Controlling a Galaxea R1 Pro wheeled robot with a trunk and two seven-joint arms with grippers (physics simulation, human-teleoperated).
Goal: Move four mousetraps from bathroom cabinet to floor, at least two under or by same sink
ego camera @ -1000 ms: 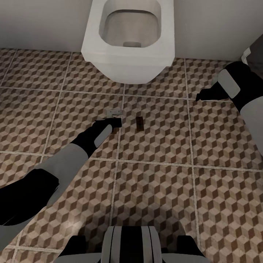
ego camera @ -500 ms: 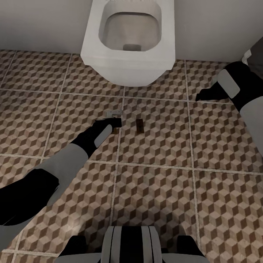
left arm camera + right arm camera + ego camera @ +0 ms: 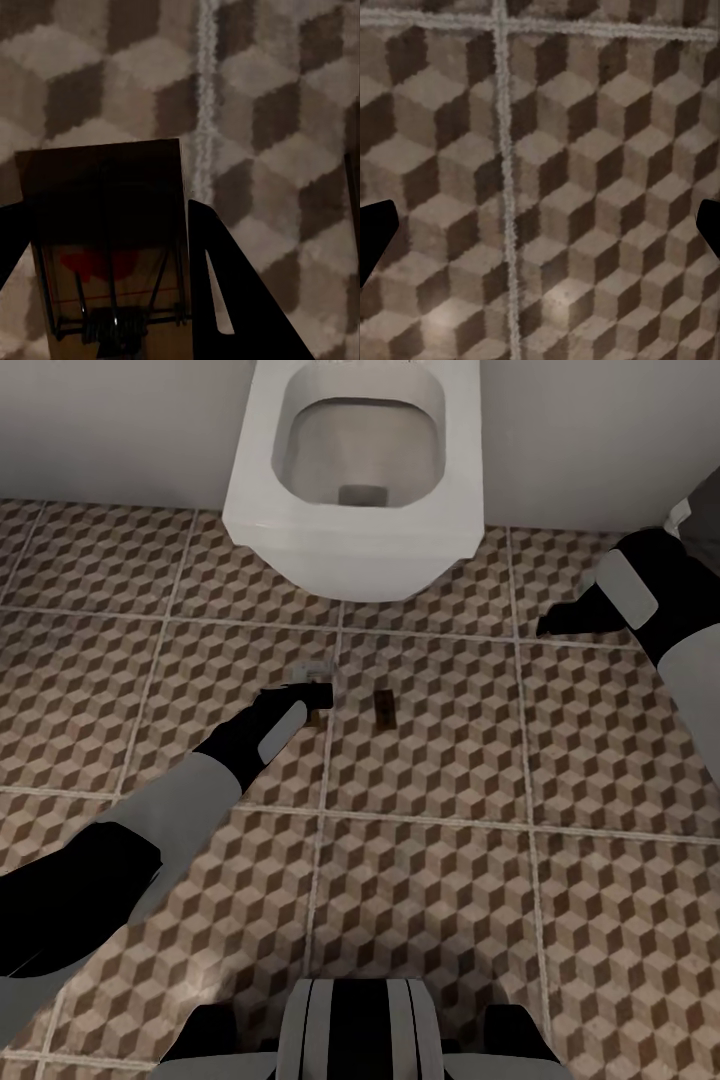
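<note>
A: Head view first. What sits by the toilet point(image 3: 350, 480)?

B: The floor point(image 3: 450, 840), cube-patterned tiles, runs out from its base. A little way out from the bowl's front edge a dark brown mousetrap point(image 3: 383, 705) lies flat on a tile, on its own.

A: And the left tool point(image 3: 318, 695)?

B: It reaches low over the floor, out from the bowl's front like that trap, with a grout line between the two. A pale grey bit shows just past its tip, toward the toilet; I cannot tell what it is.

A: The right tool point(image 3: 545, 628)?

B: Out from the toilet's other front corner, above the floor, well apart from the lying trap. From here I cannot tell how its jaws stand.

A: Left wrist view?

B: A second mousetrap point(image 3: 109, 240) sits between the two dark fingers point(image 3: 240, 292), the wooden board with its wire spring and a red patch. The fingers lie against its long edges, so the tool point(image 3: 105, 247) is pinching it. Patterned tiles and a pale grout line lie beyond; whether the board touches the floor, I cannot tell.

A: Right wrist view?

B: Floor tiles with crossing grout lines. The fingertips point(image 3: 375, 232) show as dark wedges at opposite edges, so that tool point(image 3: 540, 232) is spread wide with nothing between them.
</note>
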